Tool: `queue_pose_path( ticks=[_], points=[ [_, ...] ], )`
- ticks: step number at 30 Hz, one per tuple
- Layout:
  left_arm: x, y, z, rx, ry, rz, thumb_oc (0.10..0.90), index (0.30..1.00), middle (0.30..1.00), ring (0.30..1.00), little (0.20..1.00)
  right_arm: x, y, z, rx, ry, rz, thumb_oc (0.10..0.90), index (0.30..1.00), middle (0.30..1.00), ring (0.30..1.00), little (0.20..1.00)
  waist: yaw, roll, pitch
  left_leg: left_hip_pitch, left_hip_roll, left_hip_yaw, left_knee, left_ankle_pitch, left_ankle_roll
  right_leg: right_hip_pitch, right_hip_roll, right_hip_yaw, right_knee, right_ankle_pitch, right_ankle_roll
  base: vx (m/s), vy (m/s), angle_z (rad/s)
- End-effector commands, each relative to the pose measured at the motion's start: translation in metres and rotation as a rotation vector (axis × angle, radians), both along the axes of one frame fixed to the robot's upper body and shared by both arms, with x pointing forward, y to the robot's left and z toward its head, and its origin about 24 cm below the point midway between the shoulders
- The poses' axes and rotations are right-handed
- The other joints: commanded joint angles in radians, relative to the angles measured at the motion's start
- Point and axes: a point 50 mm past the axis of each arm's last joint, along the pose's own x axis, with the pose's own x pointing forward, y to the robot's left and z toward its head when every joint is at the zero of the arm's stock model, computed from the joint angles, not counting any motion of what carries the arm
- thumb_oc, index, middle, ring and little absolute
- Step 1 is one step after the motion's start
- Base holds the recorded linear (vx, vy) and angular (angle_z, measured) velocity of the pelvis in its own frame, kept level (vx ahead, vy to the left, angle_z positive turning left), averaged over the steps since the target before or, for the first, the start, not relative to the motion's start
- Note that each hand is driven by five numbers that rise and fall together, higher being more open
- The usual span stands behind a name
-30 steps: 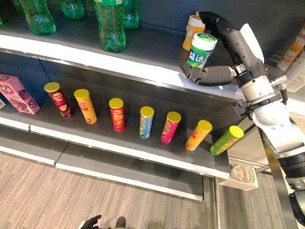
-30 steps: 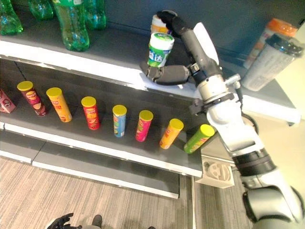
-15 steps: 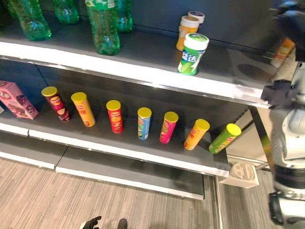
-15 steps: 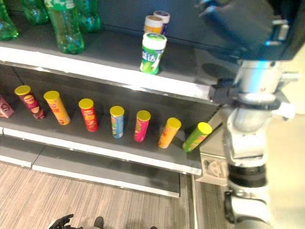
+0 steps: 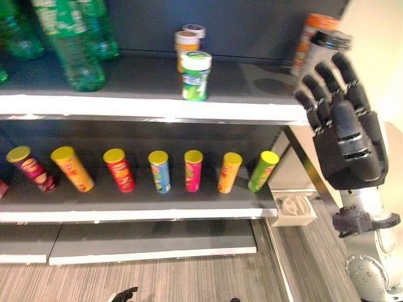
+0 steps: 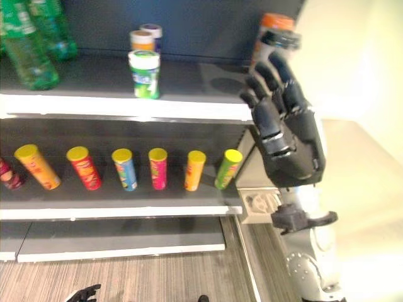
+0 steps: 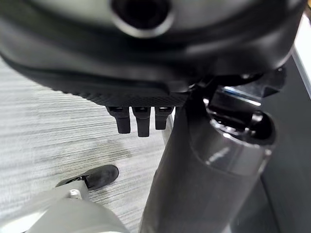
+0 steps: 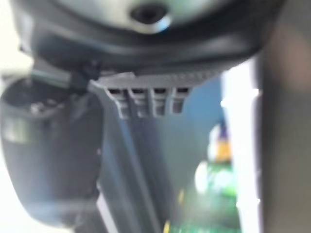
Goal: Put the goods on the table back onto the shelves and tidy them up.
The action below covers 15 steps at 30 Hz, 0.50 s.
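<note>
Right hand (image 5: pixel 347 135) fills the right side of the frame, raised with fingers spread and straight, holding nothing; it stands clear of the shelves, which I judge leaves it free to fetch another item. Going left to right: green bottles (image 5: pixel 70 47) stand at the upper left of the top shelf (image 5: pixel 157 108), upright so they stay put. At upper centre the green-and-white jar (image 5: pixel 196 75) stands upright near the shelf's front edge, with an orange jar (image 5: pixel 186 47) just behind it. Below, the row of tubes (image 5: pixel 158 171) leans across the middle shelf (image 5: pixel 138 204), spaced apart. At the upper right a dark-lidded cup (image 5: pixel 327 44) stands behind the fingers. Left hand (image 7: pixel 141 119) hangs low over the floor, fingers open, holding nothing
</note>
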Motion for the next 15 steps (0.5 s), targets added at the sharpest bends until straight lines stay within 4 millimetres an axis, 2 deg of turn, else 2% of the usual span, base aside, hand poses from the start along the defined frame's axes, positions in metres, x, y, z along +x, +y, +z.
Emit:
queue_pose_path(
  ticks=[1,3,4,7,8,9,10,11,12,13,15],
  points=[
    [0.034,0.010,0.012,0.028,-0.098,-0.080,0.800,0.900,0.900,0.900,0.900,-0.008,0.002,0.060,-0.059,-0.314,0.095,0.800,0.900,0.900,0.900,0.900,0.035,-0.002,-0.004,0.046,-0.013,0.012,0.008,-0.152,0.030,0.015,-0.044,-0.024,0.020,-0.059,0.063,-0.05,0.018,-0.40],
    [0.039,0.010,0.014,0.018,-0.121,-0.088,0.800,0.900,0.900,0.900,0.900,-0.005,0.004,0.042,-0.114,-0.191,0.163,0.800,0.900,0.900,0.900,0.900,0.016,-0.007,0.001,0.052,-0.012,0.038,0.008,-0.152,0.030,-0.002,-0.038,0.006,0.019,-0.049,0.066,-0.05,0.012,-0.32],
    [0.039,0.009,0.014,0.018,-0.120,-0.089,0.800,0.900,0.900,0.900,0.900,-0.005,0.004,0.042,-0.114,-0.190,0.164,0.800,0.900,0.900,0.900,0.900,0.018,-0.006,0.000,0.052,-0.012,0.039,0.008,-0.152,0.030,-0.003,-0.038,0.008,0.019,-0.049,0.066,-0.04,0.008,-0.41],
    [0.044,0.008,0.016,0.002,-0.142,-0.101,0.800,0.900,0.900,0.900,0.900,-0.003,0.000,0.010,-0.264,0.026,0.204,0.800,0.900,0.900,0.900,0.900,0.002,-0.012,0.007,0.053,-0.012,0.059,0.008,-0.147,0.030,-0.020,-0.034,0.028,0.019,-0.038,0.067,-0.05,0.012,-0.42],
    [0.047,0.005,0.016,-0.020,-0.146,-0.127,0.800,0.900,0.900,0.900,0.900,-0.013,-0.015,-0.033,-0.487,0.313,0.239,0.800,0.900,0.900,0.900,0.900,-0.012,-0.020,0.008,0.051,-0.012,0.064,0.008,-0.145,0.027,-0.021,-0.036,0.024,0.016,-0.037,0.068,-0.06,-0.001,-0.14],
    [0.049,0.000,0.015,-0.033,-0.142,-0.149,0.800,0.900,0.900,0.900,0.900,-0.018,-0.025,-0.058,-0.497,0.444,0.233,0.800,0.900,0.900,0.900,0.900,-0.018,-0.020,0.011,0.048,-0.011,0.061,0.008,-0.143,0.026,-0.019,-0.037,0.018,0.015,-0.037,0.068,-0.04,-0.014,-0.11],
    [0.050,-0.002,0.014,-0.039,-0.141,-0.152,0.800,0.900,0.900,0.900,0.900,-0.021,-0.029,-0.071,-0.503,0.497,0.215,0.800,0.900,0.900,0.900,0.900,-0.020,-0.020,0.012,0.047,-0.011,0.059,0.008,-0.143,0.025,-0.017,-0.038,0.015,0.015,-0.037,0.068,0.00,0.000,0.00],
    [0.050,-0.002,0.014,-0.039,-0.141,-0.152,0.800,0.900,0.900,0.900,0.900,-0.021,-0.029,-0.071,-0.503,0.497,0.215,0.800,0.900,0.900,0.900,0.900,-0.021,-0.020,0.012,0.047,-0.011,0.058,0.008,-0.143,0.025,-0.016,-0.038,0.014,0.014,-0.037,0.068,0.00,0.000,0.00],
    [0.052,-0.004,0.014,-0.047,-0.142,-0.152,0.800,0.900,0.900,0.900,0.900,-0.023,-0.032,-0.086,-0.508,0.556,0.201,0.800,0.900,0.900,0.900,0.900,-0.022,-0.020,0.013,0.046,-0.010,0.055,0.008,-0.142,0.025,-0.015,-0.039,0.011,0.015,-0.038,0.067,0.00,0.000,0.00],
    [0.053,-0.005,0.014,-0.059,-0.144,-0.150,0.800,0.900,0.900,0.900,0.900,-0.031,-0.036,-0.115,-0.544,0.684,0.179,0.800,0.900,0.900,0.900,0.900,-0.019,-0.020,0.014,0.043,-0.011,0.048,0.008,-0.140,0.026,-0.010,-0.042,0.003,0.015,-0.039,0.067,0.00,0.000,0.00],
    [0.053,-0.008,0.013,-0.068,-0.141,-0.155,0.800,0.900,0.900,0.900,0.900,-0.042,-0.040,-0.145,-0.586,0.817,0.172,0.800,0.900,0.900,0.900,0.900,-0.012,-0.020,0.016,0.042,-0.012,0.038,0.008,-0.138,0.026,-0.005,-0.045,-0.008,0.016,-0.041,0.066,0.01,-0.016,0.12]
  ],
)
